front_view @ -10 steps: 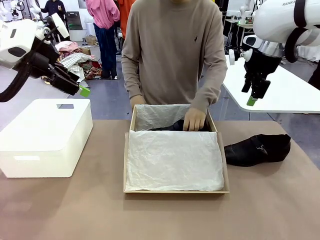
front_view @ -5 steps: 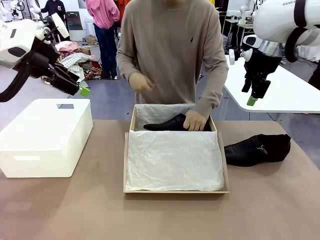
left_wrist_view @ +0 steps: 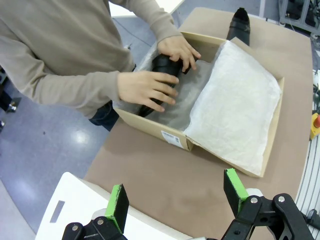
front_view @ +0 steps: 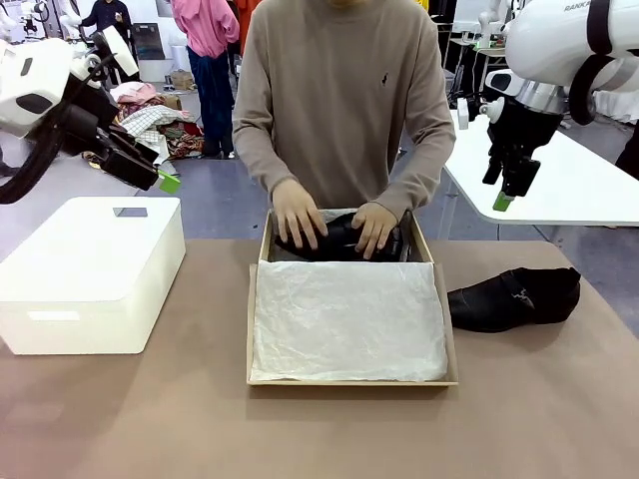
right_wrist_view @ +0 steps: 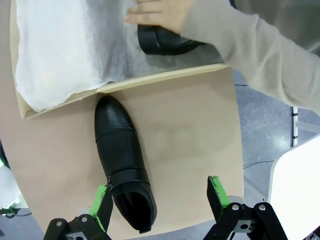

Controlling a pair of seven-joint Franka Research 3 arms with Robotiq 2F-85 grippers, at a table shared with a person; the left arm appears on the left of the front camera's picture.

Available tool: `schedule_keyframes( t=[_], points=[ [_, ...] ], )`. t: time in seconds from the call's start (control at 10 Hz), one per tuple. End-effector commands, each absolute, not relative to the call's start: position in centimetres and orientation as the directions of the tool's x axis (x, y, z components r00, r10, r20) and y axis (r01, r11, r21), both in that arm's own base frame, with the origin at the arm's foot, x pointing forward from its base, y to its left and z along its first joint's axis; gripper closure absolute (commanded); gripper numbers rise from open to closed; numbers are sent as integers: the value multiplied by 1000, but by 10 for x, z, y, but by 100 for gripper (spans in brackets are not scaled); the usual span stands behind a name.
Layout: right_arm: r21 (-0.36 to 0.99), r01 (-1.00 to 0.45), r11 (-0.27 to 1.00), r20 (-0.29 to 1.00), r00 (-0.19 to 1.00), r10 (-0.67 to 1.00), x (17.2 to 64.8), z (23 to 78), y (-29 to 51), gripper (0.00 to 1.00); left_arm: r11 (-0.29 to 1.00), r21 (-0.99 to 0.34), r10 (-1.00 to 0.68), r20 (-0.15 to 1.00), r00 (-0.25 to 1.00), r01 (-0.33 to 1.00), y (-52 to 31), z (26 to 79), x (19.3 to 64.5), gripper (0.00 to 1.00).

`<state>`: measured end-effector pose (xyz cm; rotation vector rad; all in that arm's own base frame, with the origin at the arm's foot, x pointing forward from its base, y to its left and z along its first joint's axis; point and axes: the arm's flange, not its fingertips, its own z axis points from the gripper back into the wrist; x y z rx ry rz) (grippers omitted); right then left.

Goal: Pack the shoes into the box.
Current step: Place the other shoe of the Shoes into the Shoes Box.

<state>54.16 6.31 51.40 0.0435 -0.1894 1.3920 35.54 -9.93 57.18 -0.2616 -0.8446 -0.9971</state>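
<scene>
- One of the shoes [front_view: 339, 239] lies in the box [left_wrist_view: 150, 127], along its far wall. The person presses it down with one hand [front_view: 298, 214] near the toe and the other hand [front_view: 376, 228] near the heel. We judge this is to seat it snugly against that wall and leave room for its mate.
- The tissue paper [front_view: 349, 319] is folded out toward our side over what looks like the open flap lid. That probably keeps it clear of the shoes until both are in.
- The second shoe [front_view: 514, 297] lies on the table [front_view: 120, 419], just beside the box's right side, toe toward the box and heel toward the table's right edge. It is not yet packed.
- Our right gripper [right_wrist_view: 160, 196] hangs high above that shoe with jaws apart and nothing in them, well placed to come down on it.
- Our left gripper [left_wrist_view: 176, 196] hovers over the white container [front_view: 90, 269] near the table's left edge, jaws wide and holding nothing. We think it waits there out of the person's way.
</scene>
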Motion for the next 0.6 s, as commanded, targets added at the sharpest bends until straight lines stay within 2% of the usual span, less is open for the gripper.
schedule_keyframes(
  t=[0.0, 0.5],
  points=[
    [-77, -988, 135, 151, 122, 981, 530, 504, 46, 0, 529, 167, -628, 736, 252, 832, -98, 571, 356, 0],
    [-82, -990, 117, 98, 109, 989, 505, 479, 7, 0, 529, 167, -628, 736, 252, 832, -98, 571, 356, 0]
  ],
)
